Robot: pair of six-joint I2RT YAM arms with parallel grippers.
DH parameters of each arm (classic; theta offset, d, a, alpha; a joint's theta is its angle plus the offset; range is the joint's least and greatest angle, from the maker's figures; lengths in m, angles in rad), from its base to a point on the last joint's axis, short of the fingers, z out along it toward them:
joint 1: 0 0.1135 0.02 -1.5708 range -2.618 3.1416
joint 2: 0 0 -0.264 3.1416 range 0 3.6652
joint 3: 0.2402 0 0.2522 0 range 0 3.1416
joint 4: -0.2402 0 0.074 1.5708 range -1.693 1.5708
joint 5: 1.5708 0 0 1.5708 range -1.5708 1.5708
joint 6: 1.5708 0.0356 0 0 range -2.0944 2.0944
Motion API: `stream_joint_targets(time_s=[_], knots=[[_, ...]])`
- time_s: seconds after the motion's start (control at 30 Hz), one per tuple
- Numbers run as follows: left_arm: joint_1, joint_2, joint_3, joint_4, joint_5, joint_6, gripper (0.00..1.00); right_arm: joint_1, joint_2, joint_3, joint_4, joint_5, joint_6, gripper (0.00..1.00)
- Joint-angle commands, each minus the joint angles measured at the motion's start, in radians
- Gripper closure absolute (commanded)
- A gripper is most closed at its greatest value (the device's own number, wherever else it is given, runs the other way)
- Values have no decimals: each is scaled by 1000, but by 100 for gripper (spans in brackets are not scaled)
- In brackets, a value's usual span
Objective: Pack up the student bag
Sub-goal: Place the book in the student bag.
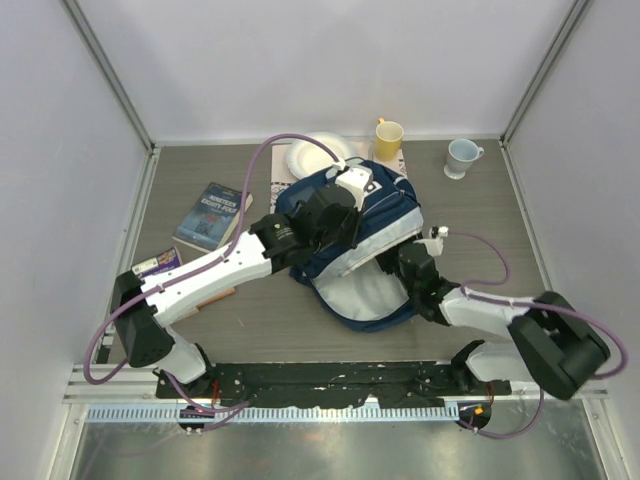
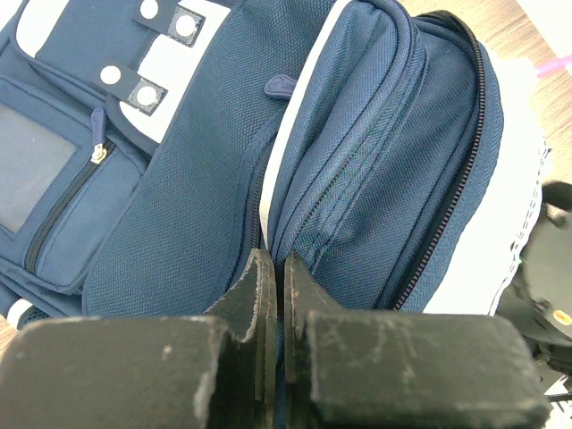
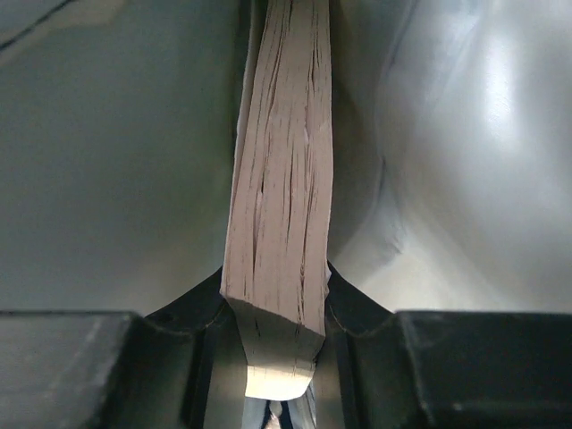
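The student bag, navy with a white patch, lies in the middle of the table with its mouth toward me and its pale lining showing. My left gripper sits on top of the bag. In the left wrist view the left gripper is shut, pinching a fold of the bag's navy fabric beside a zipper seam. My right gripper reaches into the bag's mouth. In the right wrist view the right gripper is shut on a book, page edges facing me, with grey lining all around.
A blue-covered book and a small card-like item lie on the left of the table. A white plate, a yellow mug and a pale blue mug stand along the back edge.
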Motion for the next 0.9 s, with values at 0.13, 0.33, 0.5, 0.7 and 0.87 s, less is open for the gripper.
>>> stream_joint_targets(time_s=[0.13, 0.33, 0.5, 0.7, 0.87], knots=[[26, -85, 8, 135, 2, 26, 100, -26, 244, 129, 430, -199, 2, 97], [52, -101, -17, 173, 63, 10, 100, -26, 355, 103, 530, -228, 8, 86], [54, -110, -20, 172, 102, 4, 100, -27, 457, 103, 603, -162, 14, 78], [59, -130, -41, 176, 105, -5, 100, -37, 583, 131, 729, -144, 40, 74], [65, -136, -54, 176, 119, -6, 100, -46, 594, 166, 673, -133, 23, 64]])
